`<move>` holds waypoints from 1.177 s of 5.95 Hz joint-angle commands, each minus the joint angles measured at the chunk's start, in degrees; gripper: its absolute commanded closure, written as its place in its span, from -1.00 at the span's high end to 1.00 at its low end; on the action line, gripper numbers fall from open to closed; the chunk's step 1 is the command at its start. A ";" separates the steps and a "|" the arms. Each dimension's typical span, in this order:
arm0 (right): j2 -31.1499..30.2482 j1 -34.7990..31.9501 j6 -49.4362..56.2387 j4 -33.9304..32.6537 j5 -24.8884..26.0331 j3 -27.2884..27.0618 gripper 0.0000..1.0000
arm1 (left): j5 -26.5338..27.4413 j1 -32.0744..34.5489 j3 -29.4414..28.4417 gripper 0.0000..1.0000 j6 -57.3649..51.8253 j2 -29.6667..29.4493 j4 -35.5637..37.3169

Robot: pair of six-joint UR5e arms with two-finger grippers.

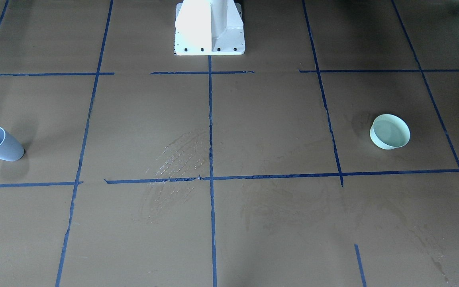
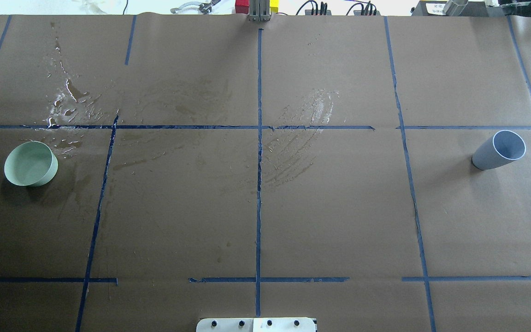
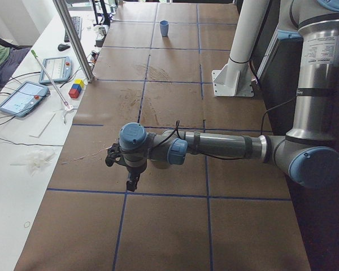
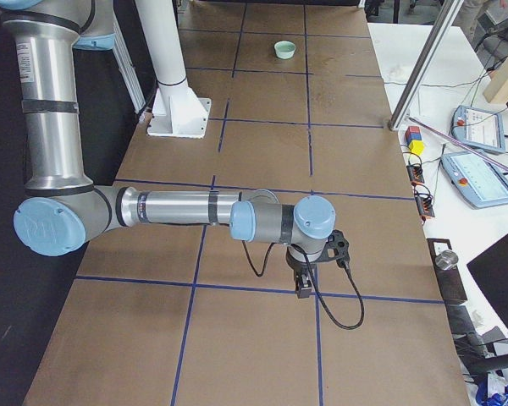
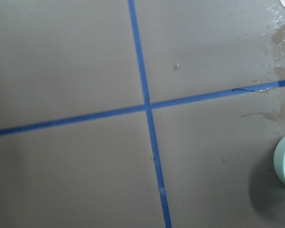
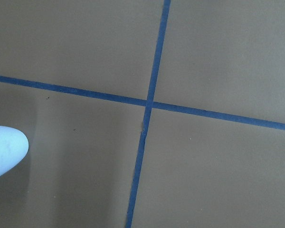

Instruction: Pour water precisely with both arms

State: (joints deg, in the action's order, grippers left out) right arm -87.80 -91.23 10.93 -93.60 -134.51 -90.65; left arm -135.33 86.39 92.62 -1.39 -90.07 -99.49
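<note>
Exterior front-facing view shows the water (image 1: 389, 130) as a faint greyish sheen inside a low round mint-green bowl (image 1: 381, 142), which stands on the robot's left half of the table.

From the exterior left camera, the silver-grey left arm (image 3: 226, 148) with light blue joint caps stretches out level above the table. Its wrist is bent downward and the black left gripper (image 3: 131, 185) points at the paper. It shows only from this side view, so I cannot tell whether its fingers are apart or together. The left wrist-mounted camera catches the bowl's rim at its right border, near a crossing of tape.

The matching right arm (image 4: 178, 207) reaches out the same way in the exterior right view. The black right gripper (image 4: 304, 290) hangs over the paper with a cable looping beside it, and its finger spacing cannot be judged either. The right wrist-mounted camera has a pale blue curved edge at its left border.

A tall grey-blue plastic cup (image 2: 498, 150) stands on the robot's right half, well apart from the bowl and in the same row of squares.

Both vessels rest on the brown paper-covered table (image 2: 339, 207), which is divided into squares by blue tape lines (image 2: 258, 207). Glistening streak marks (image 2: 302, 133) cross the middle, and wet splashes (image 2: 69, 99) lie just beyond the bowl. The white box-like pedestal (image 1: 209, 28) stands at the robot's edge, on the centre line.
</note>
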 commanded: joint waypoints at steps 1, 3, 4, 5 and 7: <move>0.00 0.00 -0.12 0.00 -0.23 -0.57 1.00 | 0.50 -8.03 -0.41 1.00 17.53 1.81 -11.87; -0.44 0.09 -0.20 0.00 -0.41 -1.54 1.00 | 0.77 -18.74 -3.48 1.00 40.29 3.23 -29.98; -0.44 0.09 -0.03 0.00 -0.32 -1.54 1.00 | 3.99 -22.98 -5.58 0.99 49.20 3.15 -35.46; -0.44 0.09 -0.03 0.00 -0.23 -1.63 1.00 | 6.46 -26.24 -6.39 0.92 53.21 2.97 -37.34; -0.44 0.09 -0.03 0.00 -0.23 -1.81 1.00 | 6.48 -26.71 -6.57 0.56 54.30 2.97 -37.36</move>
State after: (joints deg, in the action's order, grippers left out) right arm -88.24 -91.15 10.85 -93.60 -134.74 -92.41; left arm -129.07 60.14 86.26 52.15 -87.12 -136.59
